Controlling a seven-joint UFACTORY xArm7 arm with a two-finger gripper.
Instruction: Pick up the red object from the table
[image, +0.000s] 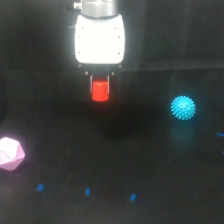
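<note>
Black table (150, 165) w/ pink polyhedron (10, 153), spiky cyan ball (183, 107), blue marks (87, 191).

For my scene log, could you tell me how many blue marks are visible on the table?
5: three in a row near the front, two at the exterior view's right edge.

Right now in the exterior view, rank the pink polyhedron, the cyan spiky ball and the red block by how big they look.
1. Pink polyhedron, largest, though cut by the frame edge.
2. Cyan spiky ball.
3. Red block, smallest, held between the jaws.
</note>
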